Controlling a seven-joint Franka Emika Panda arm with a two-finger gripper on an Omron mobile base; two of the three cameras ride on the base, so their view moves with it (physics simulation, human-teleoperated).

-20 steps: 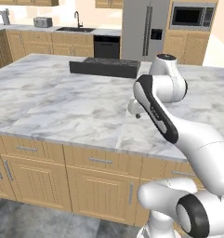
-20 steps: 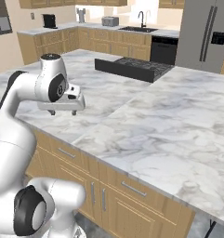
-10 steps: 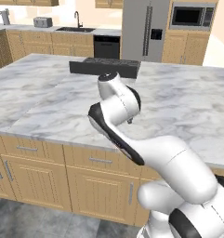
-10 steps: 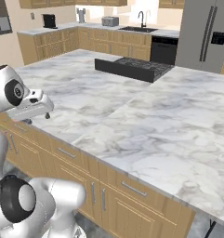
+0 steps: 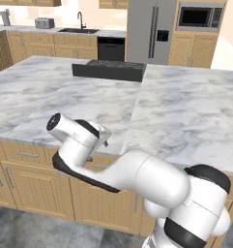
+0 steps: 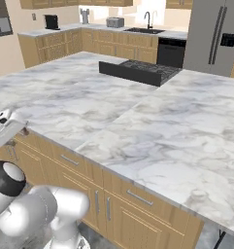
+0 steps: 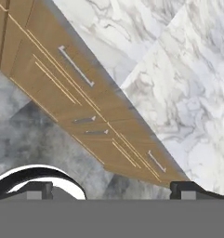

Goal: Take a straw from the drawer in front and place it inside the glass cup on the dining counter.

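The tool (image 7: 111, 188), jaws spread wide and empty, looks down on the marble counter (image 7: 178, 69). At ten o'clock, the shut drawer (image 7: 62, 74) hides the straw, probably light and bendable; grip mid-stem.

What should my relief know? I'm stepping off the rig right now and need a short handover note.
Gripper: open, holding nothing, looking down over the dining counter's front edge at the cabinets.
Drawer: shut, silver bar handle untouched.
Straw: presumably inside the drawer.
Glass cup: faint, near the counter's front edge, far to the arm's right.
Done: nothing yet.
Left: open drawer, take straw, place it in the cup.
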